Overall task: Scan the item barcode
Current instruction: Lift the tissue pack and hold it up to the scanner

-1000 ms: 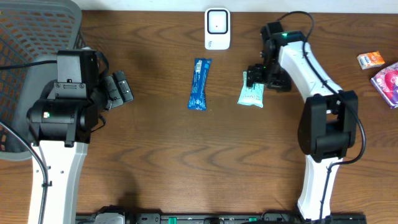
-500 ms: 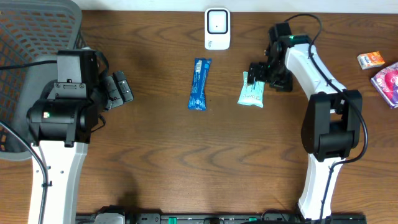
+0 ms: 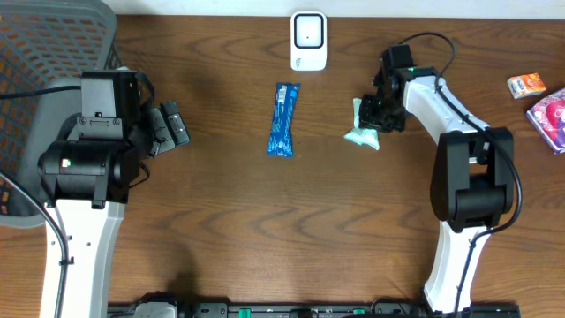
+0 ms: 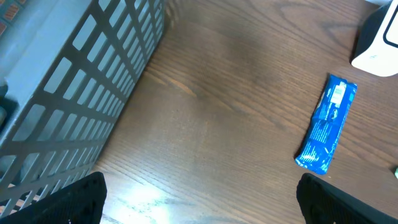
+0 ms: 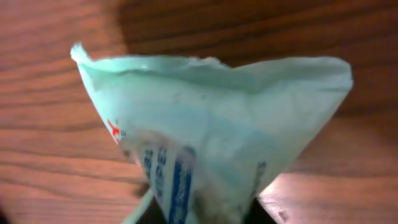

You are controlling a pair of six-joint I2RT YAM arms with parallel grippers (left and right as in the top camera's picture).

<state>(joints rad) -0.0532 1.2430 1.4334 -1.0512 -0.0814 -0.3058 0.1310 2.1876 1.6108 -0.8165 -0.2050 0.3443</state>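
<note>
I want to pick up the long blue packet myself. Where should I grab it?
Probably the middle of the blue packet, pinching its two long edges from straight above. It lies flat on the table and is long and narrow, so the short width should fit between fingers, and a middle grip should keep it balanced.

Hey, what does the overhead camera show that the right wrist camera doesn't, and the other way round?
Only overhead: the grey basket, the white scanner, the blue packet, the orange box, the pink item, and both arms, with the left gripper open beside the basket.
Only right wrist: a close look at the film's print, with blue lettering and a small red mark.
Both: the mint-green packet, bunched where the right gripper is shut on it, over the wooden table.
</note>
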